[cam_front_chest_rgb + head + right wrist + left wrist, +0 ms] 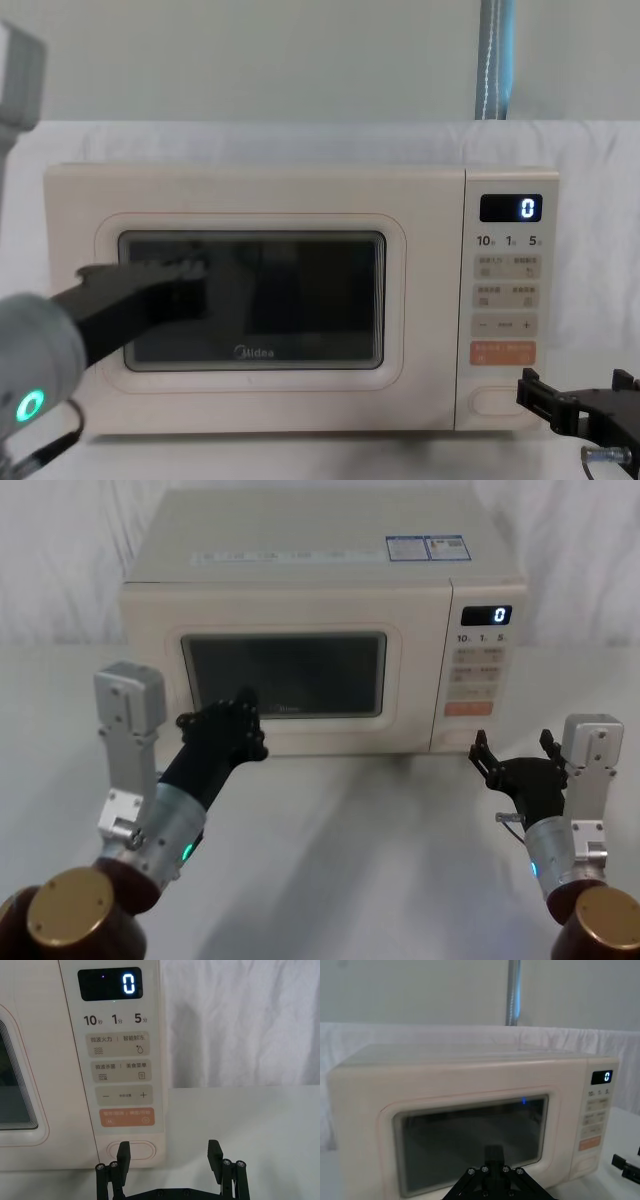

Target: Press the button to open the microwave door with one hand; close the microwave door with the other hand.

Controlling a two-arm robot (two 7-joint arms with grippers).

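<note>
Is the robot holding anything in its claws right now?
No. The right end effector is open and empty near the button; the left end effector grips nothing at the microwave door.

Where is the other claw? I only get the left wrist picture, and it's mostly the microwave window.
Observer: The right claw is open, low in front of the control panel, level with the button.
Operator: Is it pushing the button?
Observer: I cannot tell whether it touches. In the right wrist view, one of its fingers stands in front of the button's end, just below the orange key.
Operator: And where's my claw?
Observer: From the head view, your left claw has its fingers together in front of the microwave door, left of the Midea logo. The door looks shut.
</note>
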